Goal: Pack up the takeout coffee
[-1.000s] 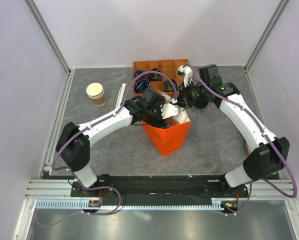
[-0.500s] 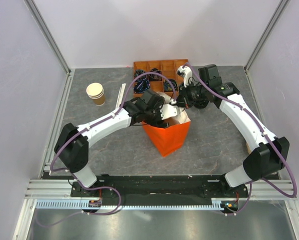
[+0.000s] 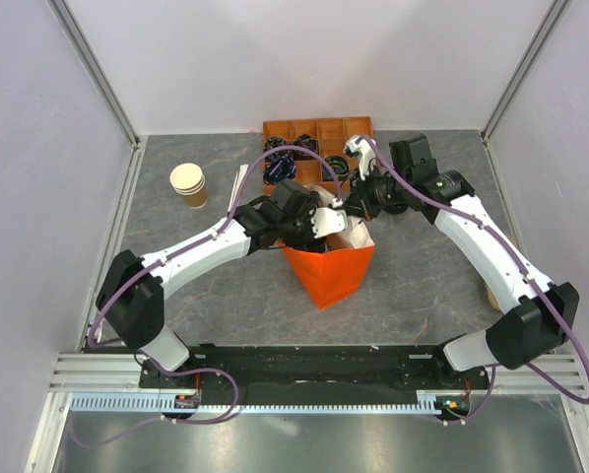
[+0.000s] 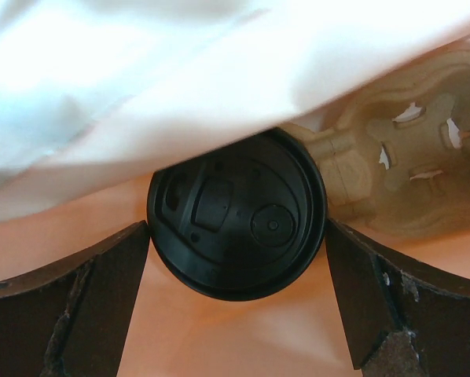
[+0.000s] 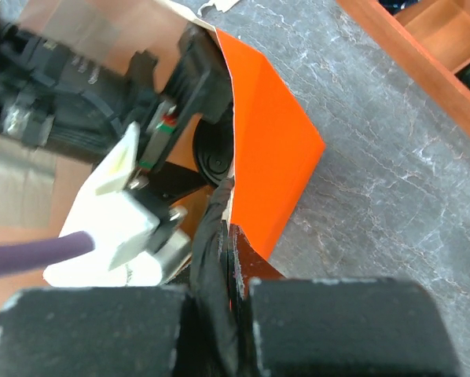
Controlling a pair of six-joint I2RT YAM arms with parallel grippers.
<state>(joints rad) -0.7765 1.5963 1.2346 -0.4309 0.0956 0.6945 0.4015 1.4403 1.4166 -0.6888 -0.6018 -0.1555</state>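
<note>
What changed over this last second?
Only small shifts: the left arm's elbow swung outward to the left, and the right arm's wrist edged left. Nothing was grabbed or released. The right end effector stays shut on the orange bag rim, the left end effector open around the takeout coffee inside; cup stack unmoved.

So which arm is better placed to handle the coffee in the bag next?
Left. The left gripper is open inside the orange bag, its fingers either side of the takeout coffee; the right gripper is shut on the bag's edge.

Orange paper bag (image 3: 329, 271), stacked cups (image 3: 188, 184), compartment tray (image 3: 304, 129)
</note>
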